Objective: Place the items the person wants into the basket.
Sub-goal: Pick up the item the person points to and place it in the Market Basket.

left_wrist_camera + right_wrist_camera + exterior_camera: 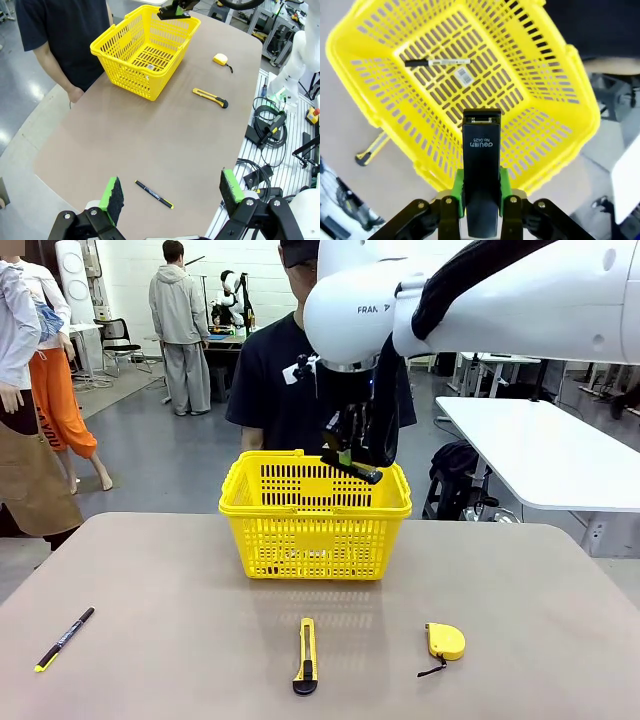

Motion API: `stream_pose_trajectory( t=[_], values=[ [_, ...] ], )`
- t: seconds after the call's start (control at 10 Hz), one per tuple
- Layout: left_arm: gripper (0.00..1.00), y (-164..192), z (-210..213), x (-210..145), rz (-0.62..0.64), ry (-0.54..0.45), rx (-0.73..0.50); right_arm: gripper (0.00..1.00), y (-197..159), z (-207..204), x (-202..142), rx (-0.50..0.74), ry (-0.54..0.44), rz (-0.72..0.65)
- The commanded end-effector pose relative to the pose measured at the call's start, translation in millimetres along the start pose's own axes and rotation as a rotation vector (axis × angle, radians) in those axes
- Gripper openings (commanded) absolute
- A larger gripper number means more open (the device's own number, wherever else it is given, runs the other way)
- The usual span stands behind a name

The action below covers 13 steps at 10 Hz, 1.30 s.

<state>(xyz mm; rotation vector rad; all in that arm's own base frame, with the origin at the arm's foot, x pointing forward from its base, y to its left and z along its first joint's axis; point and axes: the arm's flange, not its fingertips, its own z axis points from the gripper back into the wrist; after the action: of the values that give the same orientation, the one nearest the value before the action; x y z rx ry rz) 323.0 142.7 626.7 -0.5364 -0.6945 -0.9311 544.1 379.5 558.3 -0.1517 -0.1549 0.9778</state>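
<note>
My right gripper hangs over the yellow basket and is shut on the black stapler, held above the basket's open top. The half white, half black marker lies on the floor of the basket. The yellow tape measure rests on the table at the front right, also seen as the tape measure. My left gripper is open, high above the table's near left end. The person in the dark T-shirt stands behind the basket.
A yellow-and-black utility knife lies in front of the basket. A thin black pen with a yellow end lies at the front left. Cables lie beside the table's edge.
</note>
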Motion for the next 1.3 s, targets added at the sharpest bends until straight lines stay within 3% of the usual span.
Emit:
stream_pose_trajectory(
  t=[0.0, 0.6, 1.2],
  values=[
    [1.00, 0, 0, -1, -0.015, -0.003, -0.009, 0.32, -7, -9, 3, 0.054, -0.010, 0.074],
    [1.00, 0, 0, -1, -0.015, -0.003, -0.009, 0.32, -8, -59, 13, 0.057, -0.013, 0.172],
    [1.00, 0, 0, -1, -0.015, -0.003, -0.009, 0.32, -13, -83, 19, 0.074, 0.045, 0.195]
  ],
)
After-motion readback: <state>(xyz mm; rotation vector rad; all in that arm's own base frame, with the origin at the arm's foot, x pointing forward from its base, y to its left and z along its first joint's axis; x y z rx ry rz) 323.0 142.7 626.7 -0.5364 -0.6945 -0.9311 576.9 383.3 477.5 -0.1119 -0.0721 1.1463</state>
